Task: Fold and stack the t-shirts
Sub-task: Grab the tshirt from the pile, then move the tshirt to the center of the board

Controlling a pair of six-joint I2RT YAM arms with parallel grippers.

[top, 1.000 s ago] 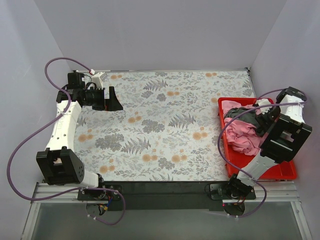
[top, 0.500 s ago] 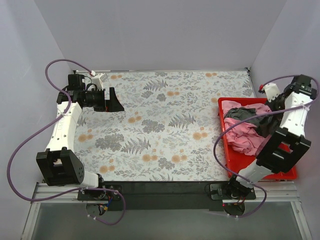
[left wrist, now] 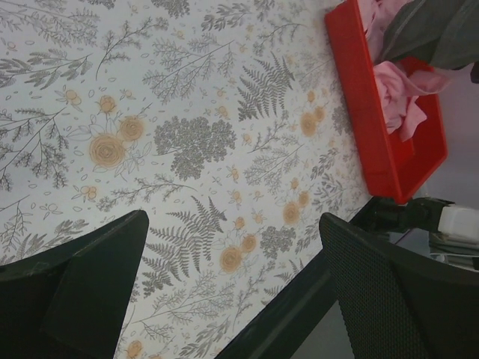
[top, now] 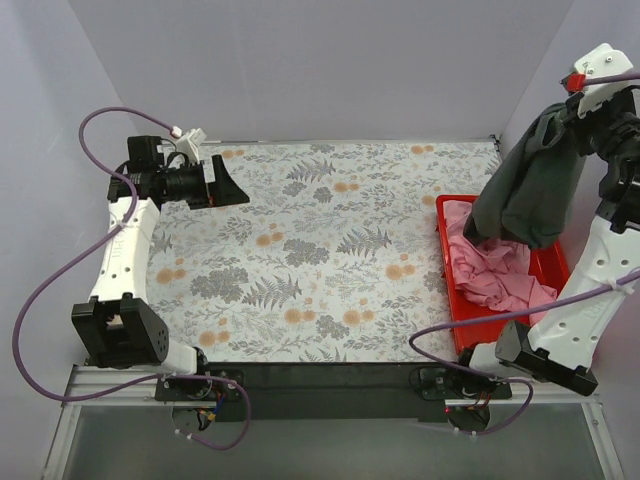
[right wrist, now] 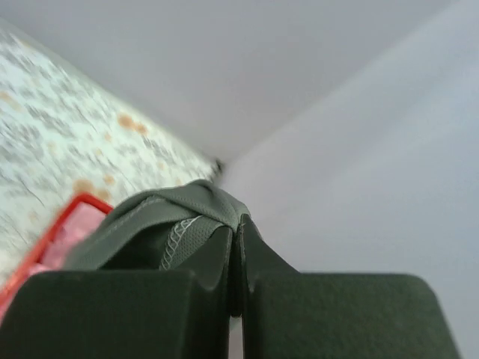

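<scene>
Where the right claw (top: 553,122) is held high above the table, its two fingers are seen pressed together on a fold of the large dark charcoal grey cloth t-shirt (top: 525,195). A stitched seam is pinched just at the fingertips in the right wrist view (right wrist: 179,206). Most of the garment is hidden there behind the claw's own fingers. The shirt hangs straight below this claw, and its lower edge is drawn over the crumpled pink cloth t-shirts (top: 495,270) lying in the red plastic tray (top: 448,290). Whether that edge touches the pink pile or hangs free cannot be told. How many pink shirts are in the heap cannot be made out either. Part of the tray is covered by the right arm.

The left claw (top: 225,185) is spread wide with nothing between its fingers, above the floral grey-and-orange table cloth (top: 330,250). From this claw (left wrist: 232,221) the tray (left wrist: 359,97) is well apart, and it is cut off by the upper edge of the view.
</scene>
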